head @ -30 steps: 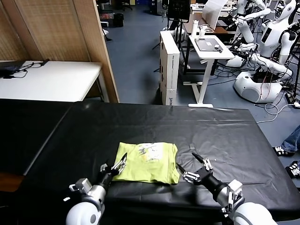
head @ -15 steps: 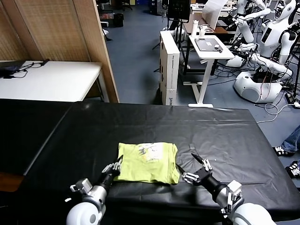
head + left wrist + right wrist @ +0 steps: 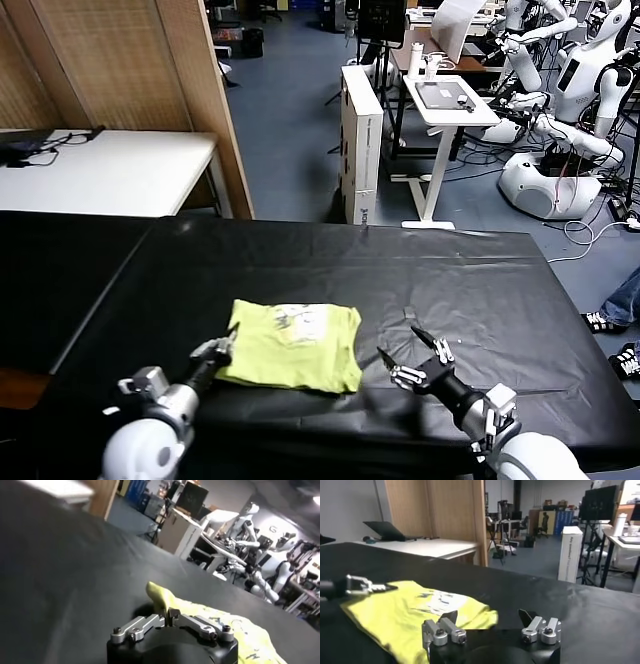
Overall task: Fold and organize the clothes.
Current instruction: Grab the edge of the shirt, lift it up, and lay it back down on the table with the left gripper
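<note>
Blue floor [image 3: 290, 110], white desk [image 3: 105, 170] (wood panel [image 3: 120, 60] behind), black table [image 3: 330, 270].

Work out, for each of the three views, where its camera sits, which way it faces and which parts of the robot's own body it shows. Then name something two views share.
Head view: high on the robot, facing forward and down on the black table; shows the left gripper and right gripper.
Left wrist view: behind the left gripper, low along the table; fingers shut on the T-shirt.
Right wrist view: behind the open right gripper, facing the T-shirt.
Shared: both wrist views show the T-shirt.
</note>
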Controlling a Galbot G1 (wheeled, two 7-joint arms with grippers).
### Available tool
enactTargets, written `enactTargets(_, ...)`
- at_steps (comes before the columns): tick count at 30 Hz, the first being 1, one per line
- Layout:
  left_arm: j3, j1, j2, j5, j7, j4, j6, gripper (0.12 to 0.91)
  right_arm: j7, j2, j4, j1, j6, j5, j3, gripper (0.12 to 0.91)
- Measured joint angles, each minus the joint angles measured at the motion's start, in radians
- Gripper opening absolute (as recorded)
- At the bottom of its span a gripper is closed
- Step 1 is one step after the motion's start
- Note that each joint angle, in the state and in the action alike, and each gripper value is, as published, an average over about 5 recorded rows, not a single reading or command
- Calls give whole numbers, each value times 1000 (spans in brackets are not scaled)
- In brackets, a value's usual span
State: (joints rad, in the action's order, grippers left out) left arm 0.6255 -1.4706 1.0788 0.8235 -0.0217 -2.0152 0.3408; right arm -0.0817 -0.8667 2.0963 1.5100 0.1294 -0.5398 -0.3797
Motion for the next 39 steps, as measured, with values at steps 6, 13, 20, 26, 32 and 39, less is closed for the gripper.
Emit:
enactTargets(6,159,-54,-193,84,8,-27,-19,176,2,-20,-10,-6,-1,1,4,907)
enactTargets(13,281,-57,-304,164,-63,-78,39,176,2,-40,-15,-1,-5,12,12,907)
enactTargets(20,117,-20,-185,86,-157,-190,101,176,3,-41,-7,29,-7,24,-4,907)
enactTargets(26,-154,36,-10,90,-234,-211,117,176,7,-46,-7,35,-5,36,-2,907)
enactTargets(32,-327,122,134,54,-245,-126,108,176,18,-47,-7,30,8,35,18,907)
enactTargets(39,-373,149,166,21,-213,-85,107,319,58,-40,5,2,67,-41,51,907)
